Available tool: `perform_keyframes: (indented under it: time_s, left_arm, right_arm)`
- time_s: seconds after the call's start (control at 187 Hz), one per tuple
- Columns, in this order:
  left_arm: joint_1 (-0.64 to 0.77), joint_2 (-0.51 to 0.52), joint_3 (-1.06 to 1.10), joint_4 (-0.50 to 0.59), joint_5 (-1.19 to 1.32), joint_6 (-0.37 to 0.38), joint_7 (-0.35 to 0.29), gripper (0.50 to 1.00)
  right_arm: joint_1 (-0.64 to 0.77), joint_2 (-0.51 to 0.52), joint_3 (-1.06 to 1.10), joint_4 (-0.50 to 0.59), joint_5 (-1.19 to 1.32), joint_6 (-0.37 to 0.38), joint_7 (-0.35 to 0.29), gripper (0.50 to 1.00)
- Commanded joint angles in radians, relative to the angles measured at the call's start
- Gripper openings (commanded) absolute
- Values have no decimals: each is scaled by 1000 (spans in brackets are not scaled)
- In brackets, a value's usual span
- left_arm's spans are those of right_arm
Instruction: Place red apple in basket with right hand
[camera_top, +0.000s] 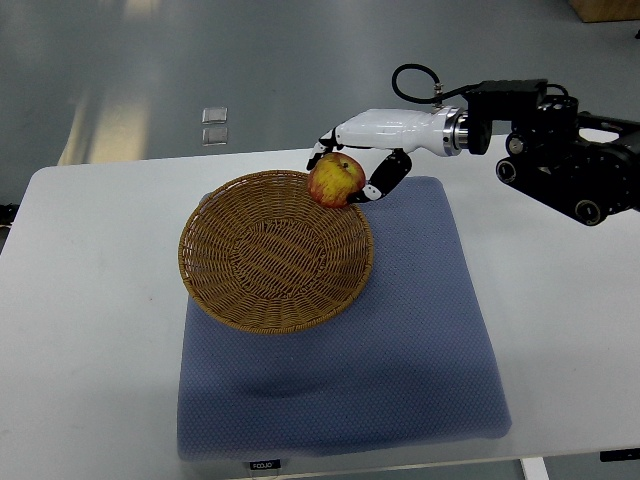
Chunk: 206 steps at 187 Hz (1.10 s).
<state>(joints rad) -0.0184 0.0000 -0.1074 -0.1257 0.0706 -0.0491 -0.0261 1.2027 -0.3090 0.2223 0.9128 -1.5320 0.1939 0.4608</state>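
Over the far right rim of the wicker basket (276, 250), the right hand (352, 165) holds the red apple (335, 181), its white-and-black fingers (388, 176) curled around the fruit from above and from the right side. The apple, red with yellow patches and its stem pointing up, sits right at the basket's edge rather than over the middle of the bowl; whether it already touches the rim cannot be told from this steep angle.

That position is the main risk, in my judgement. If the fingers open here, the apple could land on the rim, tip outward and roll onto the blue mat (420, 330) or off across the white desk (90, 300). The basket is light and shallow, so a knock from the fingers or the fruit against its edge might also shove or tilt it. Carrying the apple further toward the basket's centre before letting go would seem safer.

The right arm enters from the picture's right edge, its black jointed links leading into a silver wrist and a white palm shell that lies nearly level and points left, with a black cable looping above the wrist. The left arm does not show. Behind the basket, beyond the desk's far edge, two small pale squares (214, 125) lie on the floor.
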Motion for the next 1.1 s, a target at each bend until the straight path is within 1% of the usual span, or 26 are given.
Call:
perform_keyframes:
  time_s: [0.0,0.134,0.23,0.288,0.374,0.427,0.433,0.454,0.486,0.646,0.774,0.78,0.812,0.967,0.972,1.095]
  left_arm:
    - [0,0,0,1,0,0,0,1000]
    - [0,0,0,0,0,0,0,1000]
    - [0,0,0,0,0,-1,0,1000]
    - [0,0,0,0,0,0,0,1000]
    - [0,0,0,1,0,0,0,1000]
    - [0,0,0,1,0,0,0,1000]
    - [0,0,0,0,0,0,0,1000]
    - [0,0,0,0,0,0,0,1000]
    - [0,0,0,0,0,0,0,1000]
    - [0,0,0,1,0,0,0,1000]
    - [0,0,0,0,0,0,0,1000]
    - [0,0,0,0,0,0,0,1000]
    - [0,0,0,0,0,0,0,1000]
    - [0,0,0,0,0,0,0,1000]
    - [0,0,0,0,0,0,0,1000]
    - [0,0,0,0,0,0,0,1000]
  right_arm:
    - [-6,74,0,1,1,-5,5,754]
    - [-43,139,0,-2,0,-5,1,756]
    - [-64,156,0,-5,0,-7,-1,762]
    - [-72,157,0,-5,0,-10,-1,770]
    - [-87,156,0,-5,0,-31,-1,799]
    - [-87,156,0,-5,0,-31,-1,799]
    - [-94,154,2,-5,3,-48,1,839]
    - [-95,154,2,-5,4,-54,1,852]
    - [-97,154,2,-5,10,-64,1,858]
    - [-103,153,2,-5,44,-68,-1,876]
    - [-103,153,2,-3,50,-70,-1,881]
    - [-103,153,11,-3,56,-71,-1,889]
    - [-103,153,26,-3,62,-73,-1,895]
    - [-101,146,63,-3,87,-71,-1,907]
    - [-100,142,75,-3,96,-71,-1,913]
    - [-101,131,111,-5,118,-71,2,913]
